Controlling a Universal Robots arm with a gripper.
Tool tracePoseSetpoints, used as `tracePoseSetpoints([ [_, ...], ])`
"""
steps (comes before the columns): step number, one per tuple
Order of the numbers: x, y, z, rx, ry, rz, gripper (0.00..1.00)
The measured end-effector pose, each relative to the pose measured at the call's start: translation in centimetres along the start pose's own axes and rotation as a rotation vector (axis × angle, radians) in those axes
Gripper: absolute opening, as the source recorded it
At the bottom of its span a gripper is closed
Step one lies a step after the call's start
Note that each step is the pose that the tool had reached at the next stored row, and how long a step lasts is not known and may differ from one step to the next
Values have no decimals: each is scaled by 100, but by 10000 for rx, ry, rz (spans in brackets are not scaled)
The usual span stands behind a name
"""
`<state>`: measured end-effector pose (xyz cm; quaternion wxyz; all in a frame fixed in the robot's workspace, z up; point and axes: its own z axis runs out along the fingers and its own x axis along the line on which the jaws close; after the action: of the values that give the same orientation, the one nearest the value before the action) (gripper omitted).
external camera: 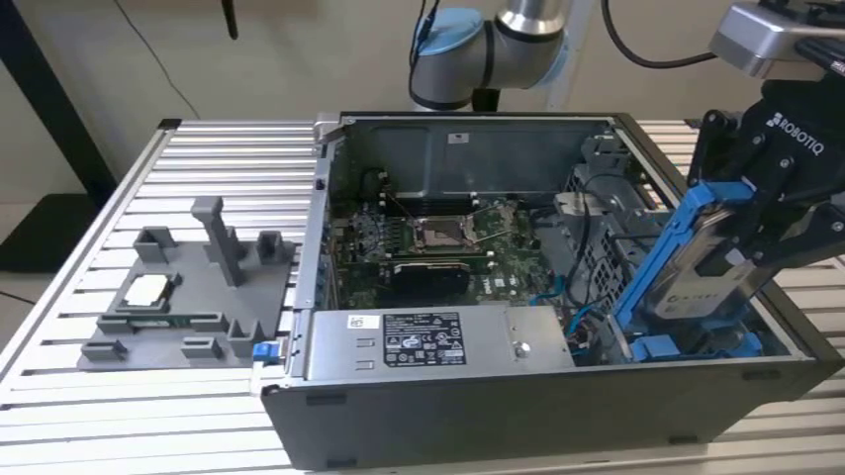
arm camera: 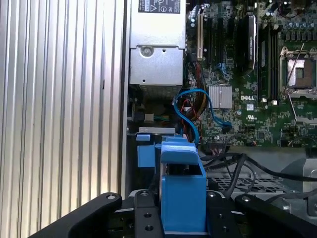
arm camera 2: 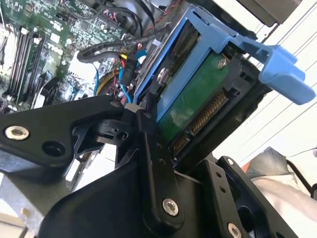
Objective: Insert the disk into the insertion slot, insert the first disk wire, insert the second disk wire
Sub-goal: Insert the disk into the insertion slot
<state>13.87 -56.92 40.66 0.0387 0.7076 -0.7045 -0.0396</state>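
My gripper (external camera: 742, 237) is shut on the disk (external camera: 700, 267), a silver-grey drive in a bright blue carrier. The disk hangs steeply tilted at the exterior view's right, inside the open computer case. Its lower end reaches down to the insertion slot (external camera: 694, 344), a bay with blue rails in the case's near right corner. In the second wrist view the disk's green circuit-board underside (arm camera 2: 198, 101) faces the camera, with a black finger (arm camera 2: 151, 148) beside it. In the first wrist view the blue carrier (arm camera: 183, 193) sits between the fingers (arm camera: 143, 213). A loose blue cable (arm camera: 193, 106) curls beside the bay.
The grey power-supply box (external camera: 436, 336) lies along the case's near wall, left of the bay. The motherboard (external camera: 449, 237) covers the case floor. A grey fixture plate (external camera: 185, 297) with upright posts rests on the slatted metal table (external camera: 79, 416) at the exterior view's left.
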Motion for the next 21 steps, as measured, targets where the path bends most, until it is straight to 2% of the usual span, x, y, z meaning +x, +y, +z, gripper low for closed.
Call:
tracePoseSetpoints([
  [5,0,-66,37,-19,3,0,33],
  [6,0,-81,60,-31,-15,-7,33],
  [10,1,-102,99,-119,0,-1,33],
  [21,1,-103,100,-121,-17,-3,33],
])
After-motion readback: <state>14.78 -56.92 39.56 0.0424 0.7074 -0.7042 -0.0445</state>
